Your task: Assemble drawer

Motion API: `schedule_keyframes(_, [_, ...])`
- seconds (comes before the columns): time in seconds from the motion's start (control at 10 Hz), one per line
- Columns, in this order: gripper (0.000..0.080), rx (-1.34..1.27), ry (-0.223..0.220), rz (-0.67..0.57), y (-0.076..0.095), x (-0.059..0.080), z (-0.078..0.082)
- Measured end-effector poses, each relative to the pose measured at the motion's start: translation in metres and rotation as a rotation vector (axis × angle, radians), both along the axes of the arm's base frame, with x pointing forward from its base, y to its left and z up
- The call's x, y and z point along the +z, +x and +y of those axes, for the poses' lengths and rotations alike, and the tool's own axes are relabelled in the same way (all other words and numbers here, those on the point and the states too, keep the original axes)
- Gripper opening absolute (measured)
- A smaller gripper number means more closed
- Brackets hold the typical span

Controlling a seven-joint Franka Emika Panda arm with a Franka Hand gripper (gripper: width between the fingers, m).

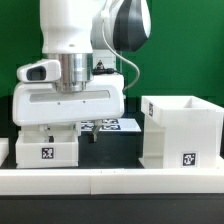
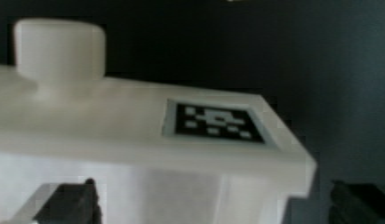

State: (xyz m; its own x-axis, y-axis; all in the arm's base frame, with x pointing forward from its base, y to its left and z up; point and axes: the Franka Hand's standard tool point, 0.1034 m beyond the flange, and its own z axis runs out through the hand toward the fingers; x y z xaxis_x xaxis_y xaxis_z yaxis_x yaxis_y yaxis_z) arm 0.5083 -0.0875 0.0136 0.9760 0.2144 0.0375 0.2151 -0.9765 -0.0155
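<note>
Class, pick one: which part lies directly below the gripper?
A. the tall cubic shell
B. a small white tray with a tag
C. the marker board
B: the gripper hangs over the small tray at the exterior view's left, while the tall shell stands apart at the right.

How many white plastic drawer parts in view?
2. A small white plastic tray with a square tag sits under the gripper, at the exterior view's left; the tall white cubic shell stands at its right. A second tray may be hidden behind the arm.
</note>
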Motion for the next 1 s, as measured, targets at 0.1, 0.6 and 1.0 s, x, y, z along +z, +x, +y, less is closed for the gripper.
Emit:
schedule_keyframes(0.1, [0.0649, 0.001, -0.002, 0.004, -0.0017, -0.0043, 0.0004])
schedule_keyframes(0.6, [0.0381, -0.007, -0.002, 0.007, -0.001, -0.0066, 0.0062])
schedule_keyframes(1.0, [0.0041, -0.008, -0.002, 0.007, -0.0012, -0.0066, 0.0054])
